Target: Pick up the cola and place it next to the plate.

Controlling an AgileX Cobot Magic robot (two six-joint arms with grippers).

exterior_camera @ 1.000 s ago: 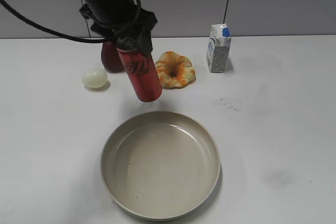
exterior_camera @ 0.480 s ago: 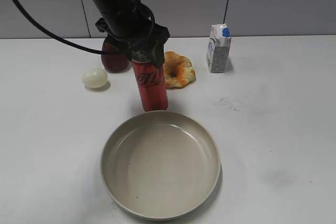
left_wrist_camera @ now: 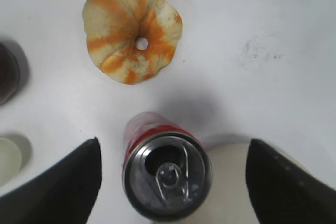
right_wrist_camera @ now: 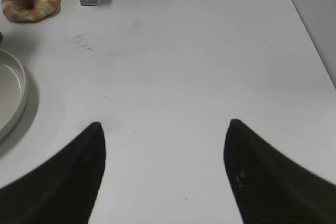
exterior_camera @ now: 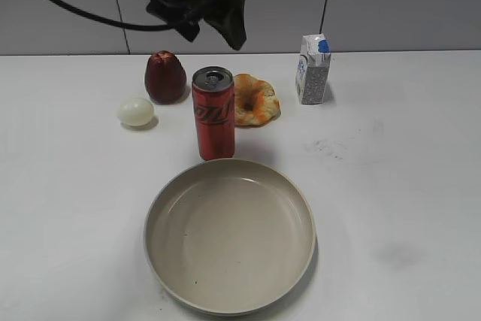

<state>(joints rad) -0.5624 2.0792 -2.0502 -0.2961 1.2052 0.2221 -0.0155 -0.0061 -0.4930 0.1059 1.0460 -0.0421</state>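
Exterior view: the cola [exterior_camera: 213,113] stands upright on the white surface [exterior_camera: 391,155], free of any grip, just beyond the far rim of the plate [exterior_camera: 229,234] — close beside it, though whether the two touch cannot be told from here. The left gripper [exterior_camera: 213,30] hangs above the can with its fingers spread, well clear of the silver top. A dark red fruit [exterior_camera: 165,77], a pale egg [exterior_camera: 135,112], an orange-streaked bun [exterior_camera: 252,99] and a small milk carton [exterior_camera: 313,69] sit farther back. Left wrist view: looking straight down, the can's pull tab shows between two wide-apart dark fingers [left_wrist_camera: 58,187], neither one touching the can, with the plate's pale edge just beside its base. Right wrist view: the right gripper [right_wrist_camera: 164,174] hovers over bare surface, fingers apart and holding nothing, the plate's rim at the left border. By these pictures the placing looks done — what seems left is only for the left arm to draw clear.
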